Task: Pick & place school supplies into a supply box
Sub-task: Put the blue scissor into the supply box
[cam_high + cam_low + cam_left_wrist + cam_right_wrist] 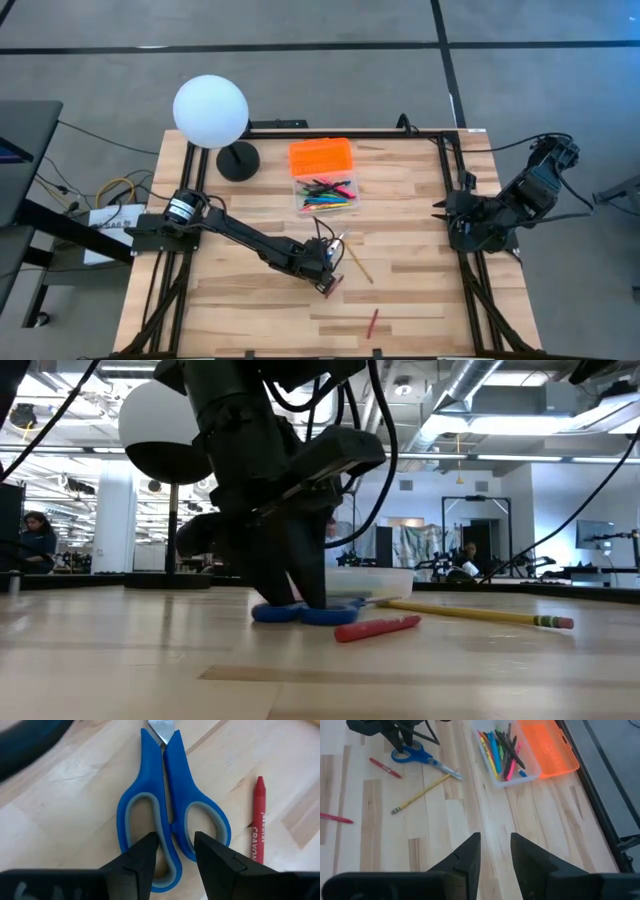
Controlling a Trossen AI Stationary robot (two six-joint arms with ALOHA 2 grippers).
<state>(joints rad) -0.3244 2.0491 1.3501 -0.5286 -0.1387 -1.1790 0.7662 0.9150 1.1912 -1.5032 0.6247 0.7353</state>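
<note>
The blue-handled scissors (170,795) lie flat on the wood table, blades closed. My left gripper (175,842) stands over their handle end, still part open; the low view shows its fingers (300,590) reaching down to the blue loops (300,612). The clear supply box (325,195) holds several coloured pens and pencils, and its orange lid (320,157) lies open on the far side. A yellow pencil (357,262) and a red crayon (258,820) lie on the table beside the scissors. My right gripper (495,840) waits open at the table's right edge (445,212). My left gripper comes from above, pointing down, with one fingertip in each handle loop. The two inner bars of the handle (172,827) are between the still open fingers, which lie across the scissors' length. The scissors rest flat on the table.
A white globe lamp (210,110) on a black base (238,160) stands at the far left. A second red pen (372,322) lies near the table's near edge. Black frame rails run along both sides. Bare wood lies between the scissors and the right arm.
</note>
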